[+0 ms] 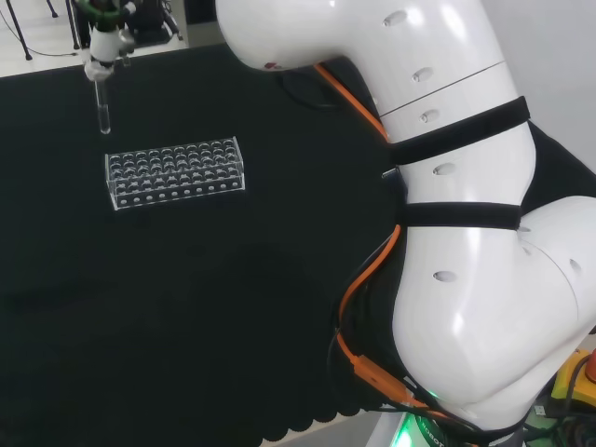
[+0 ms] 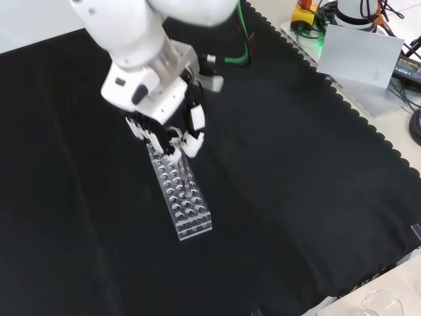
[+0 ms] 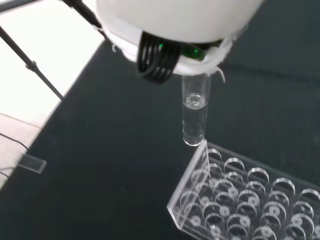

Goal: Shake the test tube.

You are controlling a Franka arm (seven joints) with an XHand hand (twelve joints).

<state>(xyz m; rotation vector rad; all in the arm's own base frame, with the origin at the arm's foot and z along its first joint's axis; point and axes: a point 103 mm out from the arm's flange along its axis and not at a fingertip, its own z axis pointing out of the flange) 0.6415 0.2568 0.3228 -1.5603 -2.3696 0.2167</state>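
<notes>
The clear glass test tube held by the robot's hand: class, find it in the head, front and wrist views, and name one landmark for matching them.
Head view: clear glass test tube hangs upright at top left, below the hand, above the clear plastic rack.
Front view: I cannot make it out; the hand sits over the rack's far end.
Wrist view: centre, test tube, clear liquid inside, just off the rack's corner.
Shared landmark: the rack.

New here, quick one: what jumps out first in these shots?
The hand holds a clear test tube upright in the air, above and apart from the clear plastic rack on the black cloth. In the wrist view the tube has a little clear liquid in its lower part, its bottom hanging just off one end of the rack. In the head view the arm's big white links take up the right side.
</notes>
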